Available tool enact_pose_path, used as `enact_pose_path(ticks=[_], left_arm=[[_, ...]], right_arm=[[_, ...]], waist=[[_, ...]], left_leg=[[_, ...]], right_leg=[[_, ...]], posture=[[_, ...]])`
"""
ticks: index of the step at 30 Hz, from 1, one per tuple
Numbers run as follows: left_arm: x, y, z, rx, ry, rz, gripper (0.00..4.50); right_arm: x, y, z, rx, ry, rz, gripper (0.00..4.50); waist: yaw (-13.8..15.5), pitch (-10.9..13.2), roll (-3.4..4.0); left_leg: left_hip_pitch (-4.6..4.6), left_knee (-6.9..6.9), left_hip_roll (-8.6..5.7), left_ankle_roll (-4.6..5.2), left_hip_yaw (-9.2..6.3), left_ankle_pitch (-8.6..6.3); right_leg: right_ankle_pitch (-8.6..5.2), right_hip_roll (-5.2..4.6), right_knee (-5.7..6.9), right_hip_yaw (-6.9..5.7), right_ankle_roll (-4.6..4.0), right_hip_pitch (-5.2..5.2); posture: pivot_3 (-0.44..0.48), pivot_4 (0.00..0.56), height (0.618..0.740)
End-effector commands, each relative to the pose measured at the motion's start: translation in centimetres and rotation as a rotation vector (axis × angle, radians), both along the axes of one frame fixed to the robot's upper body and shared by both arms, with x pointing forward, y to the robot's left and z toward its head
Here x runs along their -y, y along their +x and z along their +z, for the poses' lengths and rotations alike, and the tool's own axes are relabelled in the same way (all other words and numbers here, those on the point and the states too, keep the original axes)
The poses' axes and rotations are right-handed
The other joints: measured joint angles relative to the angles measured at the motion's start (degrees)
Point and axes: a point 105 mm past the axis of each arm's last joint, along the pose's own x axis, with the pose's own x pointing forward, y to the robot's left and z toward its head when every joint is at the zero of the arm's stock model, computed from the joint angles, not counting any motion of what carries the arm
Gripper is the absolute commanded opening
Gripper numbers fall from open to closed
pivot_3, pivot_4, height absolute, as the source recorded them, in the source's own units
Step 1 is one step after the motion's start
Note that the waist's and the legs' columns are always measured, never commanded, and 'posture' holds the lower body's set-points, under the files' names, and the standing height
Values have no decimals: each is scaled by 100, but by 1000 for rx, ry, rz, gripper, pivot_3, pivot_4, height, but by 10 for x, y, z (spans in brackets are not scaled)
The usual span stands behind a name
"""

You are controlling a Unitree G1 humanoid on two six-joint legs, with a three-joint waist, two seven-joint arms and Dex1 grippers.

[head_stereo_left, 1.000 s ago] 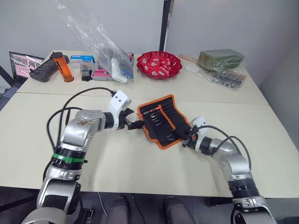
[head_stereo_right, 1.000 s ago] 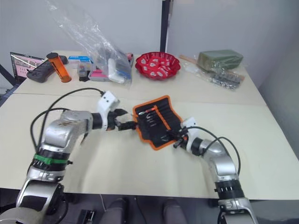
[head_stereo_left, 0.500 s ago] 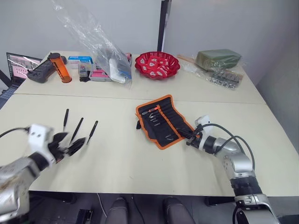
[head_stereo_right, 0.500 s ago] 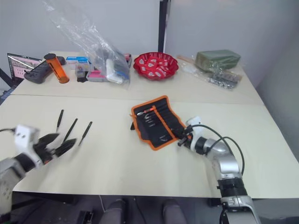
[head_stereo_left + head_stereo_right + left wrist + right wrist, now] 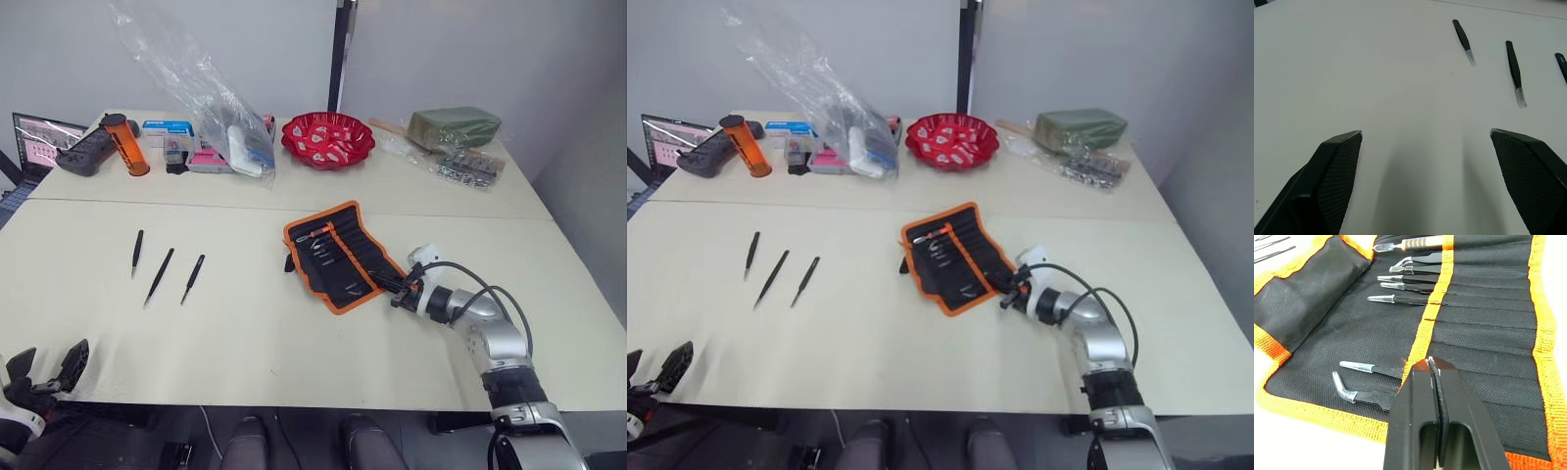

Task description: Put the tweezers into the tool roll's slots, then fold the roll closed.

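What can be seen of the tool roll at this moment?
The black fabric tool roll with orange edge trim lies unrolled and flat on the beige table, one end flap folded inward. An orange-stitched row of narrow slots holds several slim black tweezers and an orange-handled tool. The right gripper, fingers shut, rests on its near edge.

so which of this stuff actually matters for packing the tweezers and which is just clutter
Belongs to the job:
- three loose tweezers on the table
- tool roll, lying open, with its slots
- tweezers already slotted in the roll

Just lying about:
- red bowl
- clear plastic bag
- orange cylinder
- green pouch
- small screen
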Motion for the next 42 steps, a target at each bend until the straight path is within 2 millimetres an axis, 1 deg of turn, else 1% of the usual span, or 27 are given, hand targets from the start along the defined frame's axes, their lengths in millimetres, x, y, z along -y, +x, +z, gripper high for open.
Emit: enact_pose_path(ticks=[1,5,8,11,13,14,15,16,18,23,25,30,33,36,39,42], left_arm=[[1,1,16,64,33,16,4468],[2,17,18,56,50,47,4468],[8,33,31,118,15,43,4468],[11,61,37,77,41,76,4468],[13,85,38,34,42,98,4468],[16,98,38,9,41,86,4468],[18,106,38,-8,40,78,4468],[22,115,41,-2,38,60,4468],[26,134,44,-2,-2,40,4468],[25,163,48,-11,-58,60,4468],[27,172,45,-38,-50,48,4468],[27,191,41,-70,-47,60,4468],[29,196,39,-82,-51,63,4468],[35,195,32,-101,-71,31,3647],[37,193,23,-145,-57,15,2635],[34,192,22,-154,-51,25,1625]], right_arm=[[-5,-4,-11,-43,-22,36,0],[-5,-1,-9,-36,-30,47,0],[-6,0,-7,-32,-31,49,0],[-5,-1,-5,-28,-30,47,0],[-4,-2,-5,-28,-32,42,0],[-4,-2,-5,-29,-33,41,0],[-4,-2,-6,-29,-33,40,0],[-4,-2,-6,-29,-34,41,0],[-5,-3,-5,-28,-35,42,0],[-5,-4,-3,-27,-35,36,0],[-4,-5,-4,-29,-35,31,0],[-5,-5,-4,-31,-34,27,0],[-7,-4,-3,-26,-31,26,0],[-7,-4,-2,-23,-30,24,0],[-7,-3,-2,-21,-33,24,0],[-7,-3,-2,-19,-33,23,0]], waist=[[-2,0,0],[-2,0,-1],[-1,-1,-2],[2,-2,-4],[10,-1,-4],[6,-2,-5],[6,-2,-4],[0,-1,-4],[-17,-1,-3],[-20,0,-4],[-16,0,-4],[2,0,-5],[-8,1,-6],[-16,1,-5],[-11,1,-5],[-4,1,-5]], left_leg=[[2,-1,0,0,0,0],[4,-4,1,1,0,0],[7,-4,0,2,0,1],[7,-3,0,4,-2,2],[11,-3,0,5,-3,3],[11,-1,-1,5,-7,3],[13,0,-1,5,-7,3],[13,1,-3,5,-6,3],[12,-4,-3,5,-4,1],[12,-26,-2,6,-8,1],[11,-27,-3,6,-10,2],[12,-27,-3,5,-9,2],[9,-26,-3,5,-10,2],[12,-34,-3,5,-9,2],[12,-35,-3,5,-10,2],[13,-35,-3,4,-10,3]], right_leg=[[-1,0,-1,0,-2,1],[-2,0,1,0,-4,2],[-2,1,1,-1,-3,7],[-1,1,3,-2,-1,10],[0,2,5,-2,2,14],[2,4,5,-3,5,17],[8,4,3,-3,18,19],[20,4,2,-2,42,23],[26,4,-5,-1,53,21],[26,7,-2,-3,54,13],[26,8,-2,-3,54,13],[26,8,-6,-3,55,15],[26,8,-8,-4,56,15],[27,8,-8,-3,56,14],[27,8,-8,-3,56,14],[27,8,-9,-3,56,15]], posture=[[0,150,729],[0,150,729],[0,150,729],[0,150,729],[0,150,729],[0,150,729],[0,150,729],[0,150,729],[0,150,729],[0,150,729],[0,150,729],[0,150,729],[0,150,729],[0,150,729],[0,150,729],[0,150,729]])
